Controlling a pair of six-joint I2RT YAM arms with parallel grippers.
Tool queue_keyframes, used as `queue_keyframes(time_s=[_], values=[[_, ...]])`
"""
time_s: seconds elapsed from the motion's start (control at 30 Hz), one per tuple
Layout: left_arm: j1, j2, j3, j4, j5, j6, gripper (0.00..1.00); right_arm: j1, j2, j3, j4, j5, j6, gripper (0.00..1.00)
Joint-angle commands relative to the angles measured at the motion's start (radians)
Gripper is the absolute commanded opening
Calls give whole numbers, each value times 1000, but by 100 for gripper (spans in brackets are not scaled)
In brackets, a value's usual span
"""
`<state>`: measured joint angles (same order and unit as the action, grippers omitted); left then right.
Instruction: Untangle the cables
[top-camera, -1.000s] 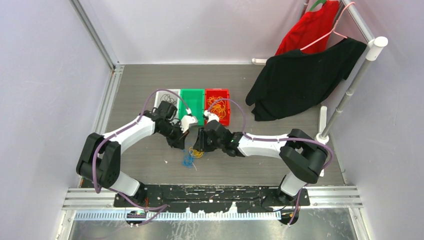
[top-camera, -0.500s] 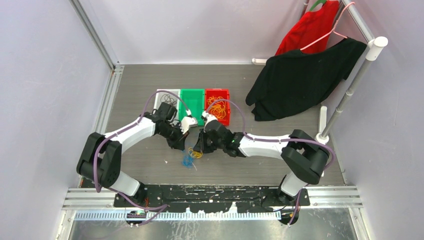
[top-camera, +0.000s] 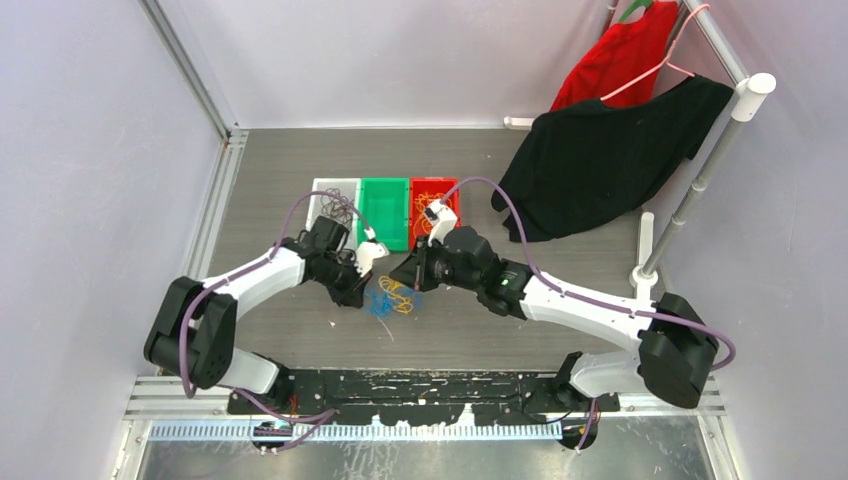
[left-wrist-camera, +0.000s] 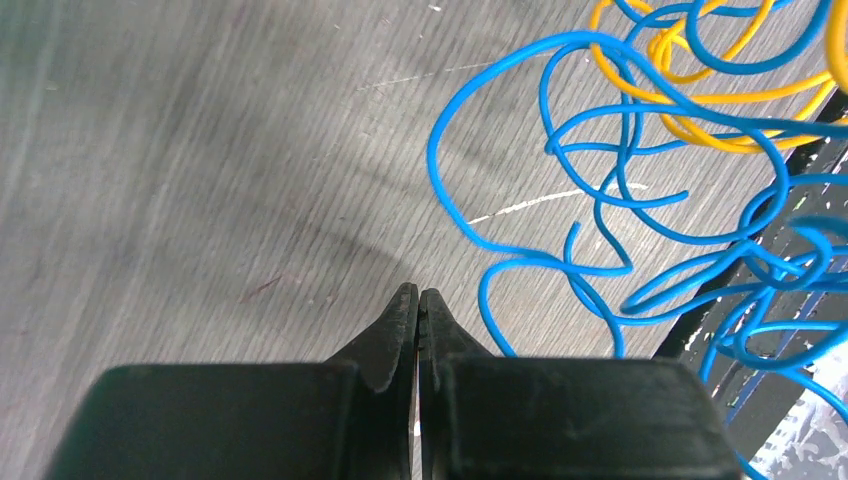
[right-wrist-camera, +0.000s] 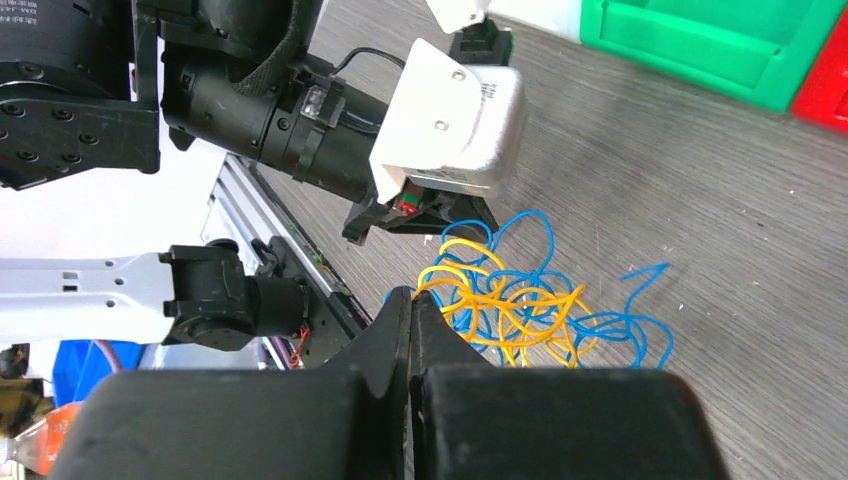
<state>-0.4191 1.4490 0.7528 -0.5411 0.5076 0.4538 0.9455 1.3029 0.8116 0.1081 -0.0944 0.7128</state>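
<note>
Cables (top-camera: 392, 298): blue and orange-yellow strands in one loose tangle, hanging from the raised right claw over the grey tabletop (top-camera: 270, 170) between the two claws. Right claw (right-wrist-camera: 412, 296): closed, tips pinching an orange-yellow strand at the tangle's edge. Left claw (left-wrist-camera: 418, 300): closed tight, holding nothing, tips just beside a blue loop. Beyond: white tray (top-camera: 322, 190), green tray (top-camera: 385, 205), red tray (top-camera: 456, 200), side by side

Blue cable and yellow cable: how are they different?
The blue cable sprawls wide, one end sticking out; the yellow cable sits bunched in the middle. The yellow cable reaches the shut right gripper, which seems to pinch it; the blue cable hangs loose beside the shut, empty left gripper. Both are thin, loopy and tangled together.
</note>
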Motion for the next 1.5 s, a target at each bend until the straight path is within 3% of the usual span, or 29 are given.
queue_keyframes(time_s=[0.0, 0.17, 0.2, 0.27, 0.33, 0.4, 0.47, 0.7, 0.9, 1.17, 1.47], values=[[33, -95, 19, -7, 32, -15, 0, -18, -79, -21, 77, -31, -14, 1], [164, -171, 163, -228, 206, 5, 4, -19, -89, -1, 57, -48, -35, 1], [192, -206, 200, -269, 241, 4, 12, -19, -83, 3, 56, -51, -36, 1], [228, -235, 281, -384, 305, 21, 37, -20, -65, 16, 60, -58, -33, 1], [233, -252, 351, -479, 350, 36, 55, -18, -30, 39, 76, -78, -19, 1], [232, -268, 390, -514, 400, 0, 78, -17, 8, 70, 98, -105, -2, 1], [232, -280, 400, -493, 448, -93, 86, -12, 42, 105, 115, -130, 7, 1], [226, -332, 303, -329, 506, -159, 84, 7, 103, 169, 199, -163, 51, 1], [221, -360, 253, -289, 486, -98, 67, 10, 105, 158, 259, -204, 84, 1], [219, -368, 348, -393, 529, 55, 44, 9, 95, 165, 228, -291, 63, 1], [213, -412, 334, -411, 564, 130, 42, 10, 124, 188, 266, -369, 102, 1]])
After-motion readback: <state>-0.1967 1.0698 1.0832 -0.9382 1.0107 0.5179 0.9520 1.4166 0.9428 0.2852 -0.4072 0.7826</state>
